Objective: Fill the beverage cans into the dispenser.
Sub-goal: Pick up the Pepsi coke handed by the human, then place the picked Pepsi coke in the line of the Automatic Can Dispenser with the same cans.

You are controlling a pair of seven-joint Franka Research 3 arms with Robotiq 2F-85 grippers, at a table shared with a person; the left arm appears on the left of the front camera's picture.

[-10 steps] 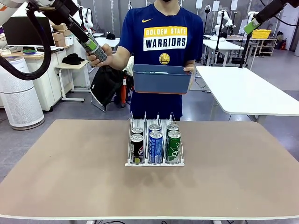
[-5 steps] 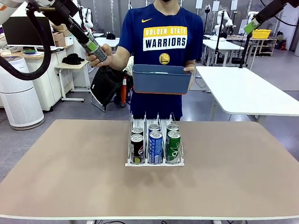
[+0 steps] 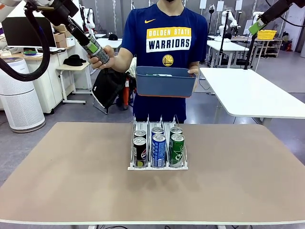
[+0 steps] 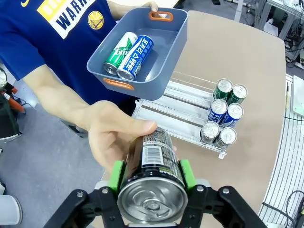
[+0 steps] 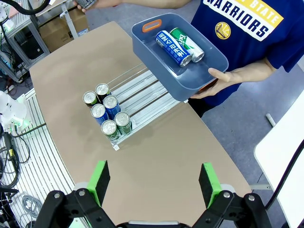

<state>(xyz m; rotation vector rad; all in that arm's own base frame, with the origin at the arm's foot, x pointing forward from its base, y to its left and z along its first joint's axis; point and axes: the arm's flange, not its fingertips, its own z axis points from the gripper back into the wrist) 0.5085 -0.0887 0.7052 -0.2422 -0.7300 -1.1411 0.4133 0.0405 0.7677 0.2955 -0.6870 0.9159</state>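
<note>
My left gripper is raised high at the far left and shut on a black beverage can, green pads pressed on both sides of it. A person's hand still grips the can's far end. The dispenser stands mid-table with several cans in it, black, blue and green in front. My right gripper is open and hangs high above the table's right side.
The person stands at the far edge, holding a dark blue tub over the dispenser's back end. A green can and a blue can lie in the tub. The dispenser's rear lanes are bare.
My left gripper's jaws have closed on the black can in the person's hand. The arm has barely moved. The right arm has stayed put.
</note>
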